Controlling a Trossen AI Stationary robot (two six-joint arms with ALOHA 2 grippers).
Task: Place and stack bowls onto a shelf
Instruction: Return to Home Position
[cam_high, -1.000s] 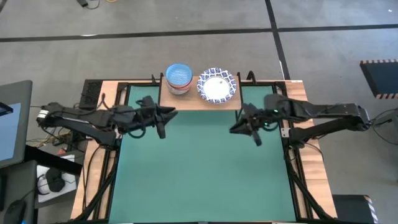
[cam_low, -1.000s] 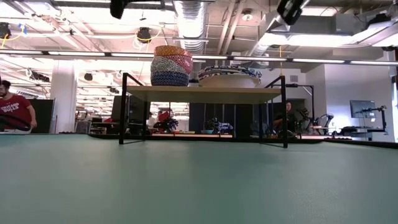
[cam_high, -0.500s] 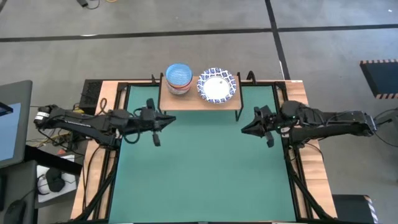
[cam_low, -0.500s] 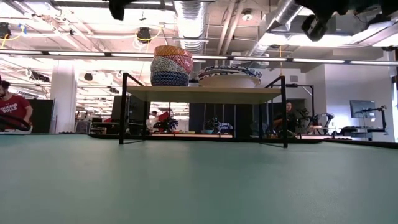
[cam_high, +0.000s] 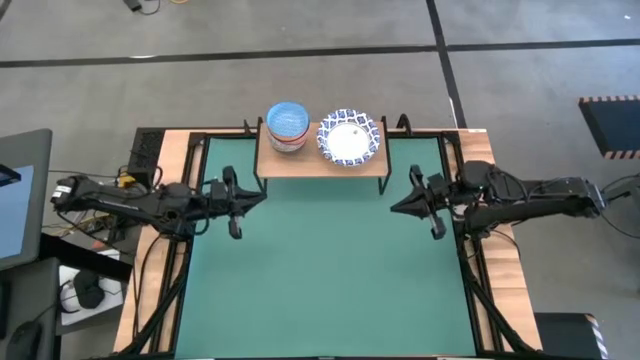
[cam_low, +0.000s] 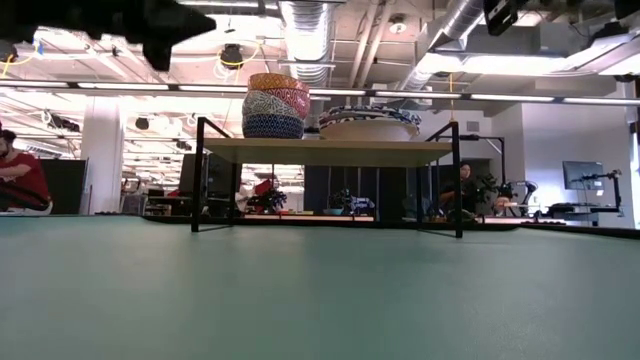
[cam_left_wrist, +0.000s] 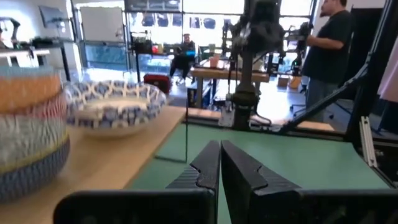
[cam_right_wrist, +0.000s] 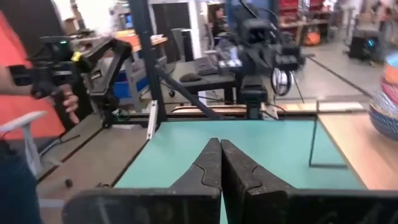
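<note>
The shelf (cam_high: 320, 158) stands at the far edge of the green mat on thin black legs. On its light-wood board, a stack of small bowls (cam_high: 287, 126) sits on the left, a light blue one on top. A stack of wide white bowls (cam_high: 349, 138) with blue patterned rims sits to its right. Both stacks also show in the low view: small bowls (cam_low: 275, 105), wide bowls (cam_low: 368, 122). My left gripper (cam_high: 262, 193) hovers shut at the mat's left side, pointing right. My right gripper (cam_high: 393, 208) hovers shut at the mat's right side, pointing left. Both hold nothing.
Open green mat (cam_high: 320, 285) stretches from the shelf to the near edge. Black frame rails (cam_high: 190, 270) run along both sides of the table. A person (cam_low: 20, 180) sits in the room behind, and a person's hand (cam_right_wrist: 65, 99) shows off the table's side.
Both grippers have drawn back from the shelf's front. My left one went toward the table's left edge and down, and its fingers closed. My right one went toward the right edge. The bowls on the shelf have stayed put.
</note>
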